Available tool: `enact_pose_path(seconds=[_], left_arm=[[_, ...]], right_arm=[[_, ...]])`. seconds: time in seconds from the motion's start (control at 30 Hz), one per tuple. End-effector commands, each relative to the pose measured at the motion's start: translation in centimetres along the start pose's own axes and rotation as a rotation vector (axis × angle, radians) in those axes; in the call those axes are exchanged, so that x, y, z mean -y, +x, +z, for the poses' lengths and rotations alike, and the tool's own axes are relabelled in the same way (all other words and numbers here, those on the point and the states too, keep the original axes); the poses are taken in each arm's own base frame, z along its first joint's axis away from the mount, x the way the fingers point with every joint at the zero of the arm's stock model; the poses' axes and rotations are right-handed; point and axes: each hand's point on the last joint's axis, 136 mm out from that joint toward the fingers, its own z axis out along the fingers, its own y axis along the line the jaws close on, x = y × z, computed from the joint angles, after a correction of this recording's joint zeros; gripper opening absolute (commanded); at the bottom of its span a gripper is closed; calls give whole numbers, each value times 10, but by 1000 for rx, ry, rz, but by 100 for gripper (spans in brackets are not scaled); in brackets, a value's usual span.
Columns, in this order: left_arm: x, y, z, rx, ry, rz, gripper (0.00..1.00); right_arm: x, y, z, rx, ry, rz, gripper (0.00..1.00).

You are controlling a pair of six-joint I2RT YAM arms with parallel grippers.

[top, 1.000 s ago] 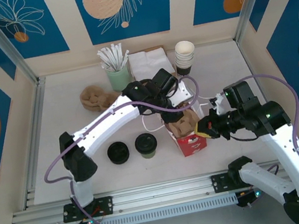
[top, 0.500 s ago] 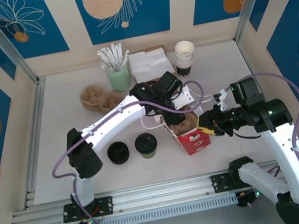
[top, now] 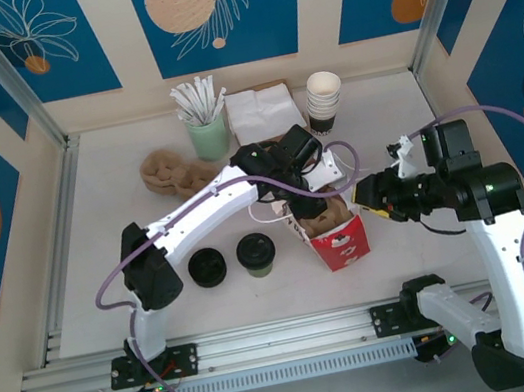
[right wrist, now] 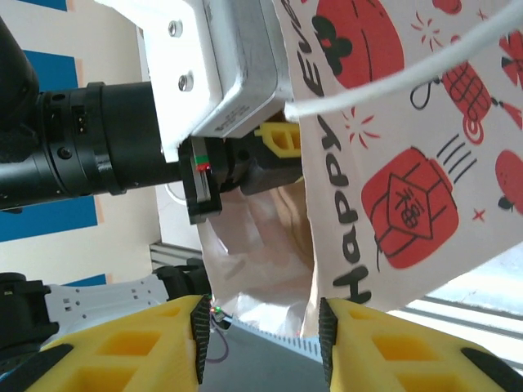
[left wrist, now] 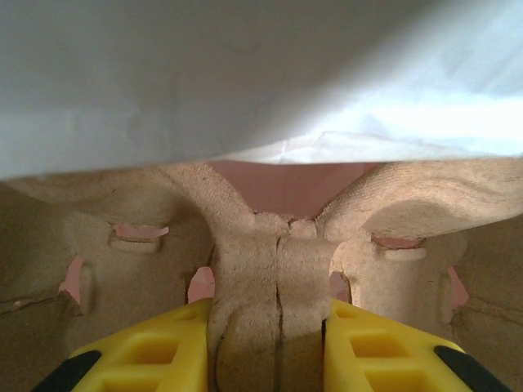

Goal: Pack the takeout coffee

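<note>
I see the takeout coffee [top: 255, 254] standing on the table [top: 113, 217], at nine o'clock of the paper bag [top: 339, 241]. My left gripper [left wrist: 270, 347] clamps the pulp carrier [left wrist: 270, 261] down in that bag. The right gripper [right wrist: 261, 343], at the bag's three o'clock, stands parted, apparently holding nothing.

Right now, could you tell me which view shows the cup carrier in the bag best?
The left wrist view: the cup carrier sits close up, its middle ridge pinched by the left gripper. The top view shows its brown top in the bag. From the right wrist, it is hard to make out.
</note>
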Motion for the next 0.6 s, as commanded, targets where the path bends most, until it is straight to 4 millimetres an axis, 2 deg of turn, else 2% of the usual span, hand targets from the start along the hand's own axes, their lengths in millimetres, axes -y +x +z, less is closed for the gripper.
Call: enact_pose_path(seconds=[0.0,0.2,0.37,0.57], left_arm=[[9,-8,10,17,53,19,30],[11,-12,13,35,74,19,30],[12,-15,19,44,93,15,30],[12,-16,28,47,109,13,30]], right_arm=[[5,-10,8,28,5,-46,45],[20,-25,19,47,74,-65,46],[36,-30,27,46,136,-63,45],[50,-31,31,40,195,-60,37]])
